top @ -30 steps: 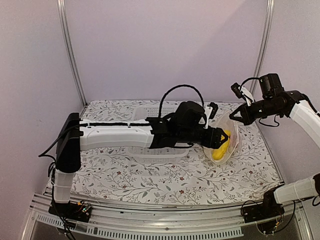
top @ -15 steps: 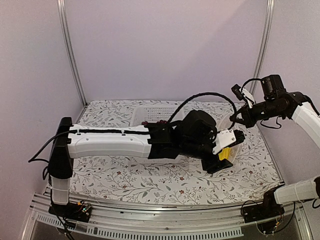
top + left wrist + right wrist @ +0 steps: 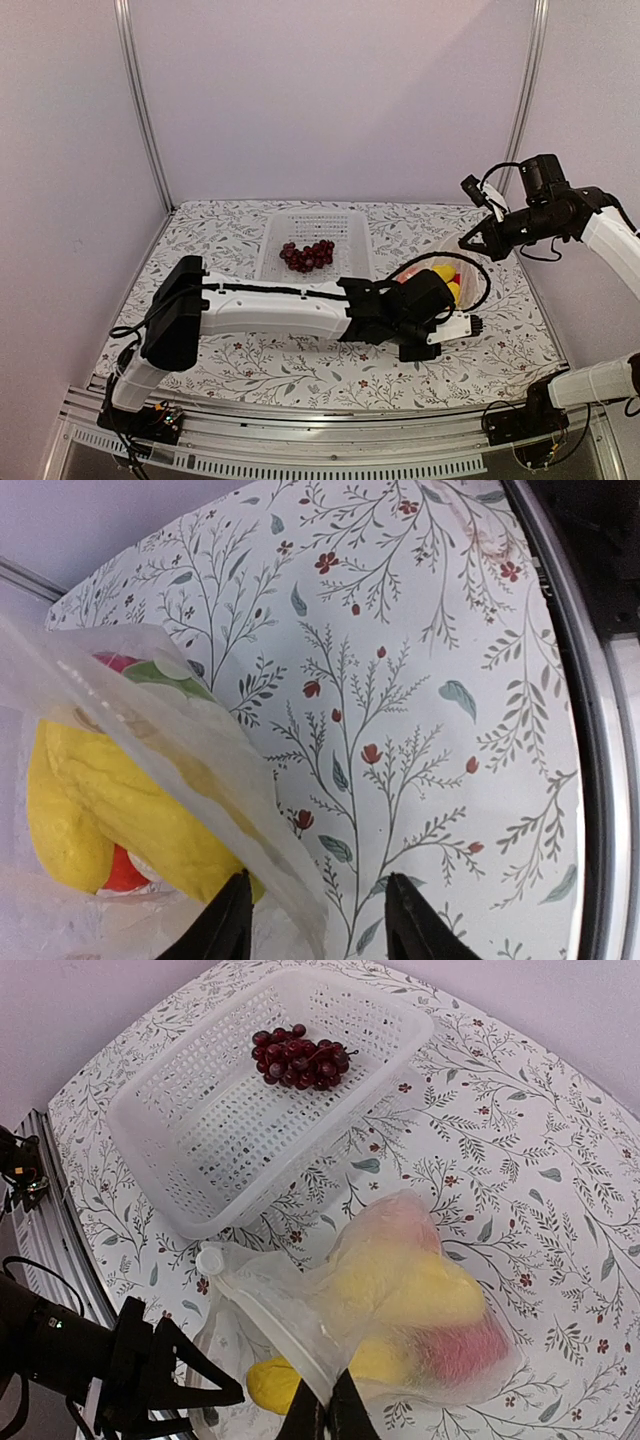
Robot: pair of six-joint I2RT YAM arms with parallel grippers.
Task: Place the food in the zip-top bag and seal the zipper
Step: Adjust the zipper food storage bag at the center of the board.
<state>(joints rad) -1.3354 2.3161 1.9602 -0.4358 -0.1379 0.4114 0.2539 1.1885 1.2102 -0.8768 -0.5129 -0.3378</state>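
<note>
1. Top view: the zip-top bag [image 3: 440, 252] lies at the table's [image 3: 220, 240] 3 o'clock. It is apart from the basket [image 3: 345, 228] at 12 o'clock, where the grape bunch [image 3: 308, 256] sits. My right end effector [image 3: 472, 240] is pinched on the bag's far rim and holds it up. My left end effector [image 3: 452, 332] sits low at the bag's near side (its jaws are hard to read from here).
2. Left wrist view: my fingers [image 3: 232, 925] stand partly apart with the bag's limp corner between them, not clamped. The yellow pieces [image 3: 100, 800] and the red pepper [image 3: 125, 875] show through the film. I judge the film thin, slippery and floppy, so the stiffer mouth strip is the place to grip. Most of the bag is cut off at 9 o'clock.
3. Right wrist view: my jaws are closed on the zipper [image 3: 265, 1315], which runs off toward 10 o'clock. The grapes look light and knobbly, best taken across the middle. I cannot tell whether the yellow lump by the mouth is inside or outside.
</note>
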